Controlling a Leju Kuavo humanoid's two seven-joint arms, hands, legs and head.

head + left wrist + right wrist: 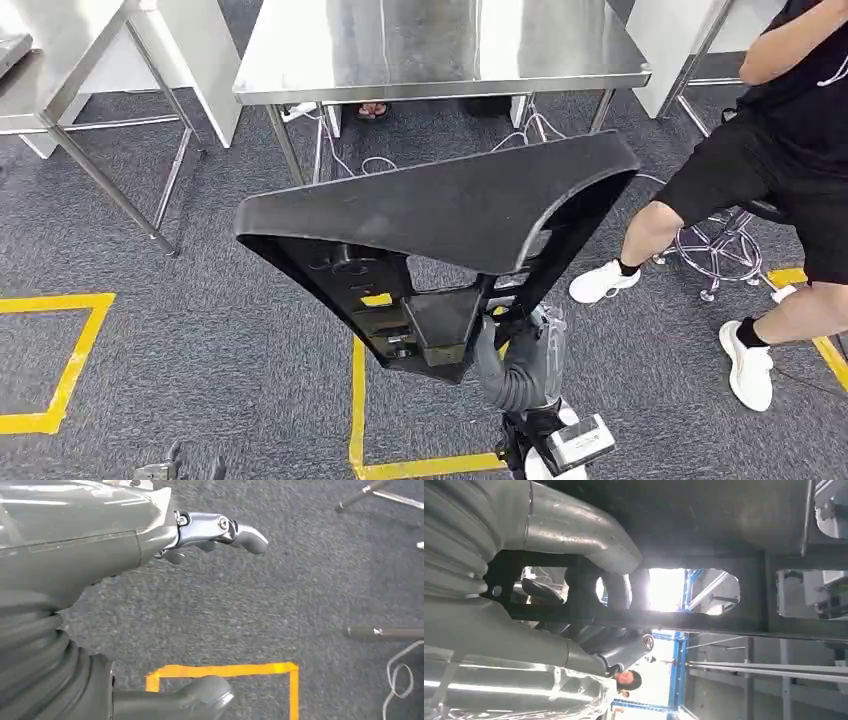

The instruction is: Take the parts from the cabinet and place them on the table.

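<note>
Closest to the camera, the right hand (518, 352) grips the narrow lower end of a big black plastic part (450, 215), with its fingers (616, 587) behind the edge of the frame. This part is raised above the grey carpet (200, 330), in front of the steel table (440, 50). Its wide end points toward the table. On the right sits a person (790, 150). Over the carpet and yellow tape (225, 670) the left hand (150, 605) holds nothing, with fingers apart.

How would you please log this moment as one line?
right hand: grips black part, raised | left hand: holds nothing | steel table: ahead | person: seated right
</note>
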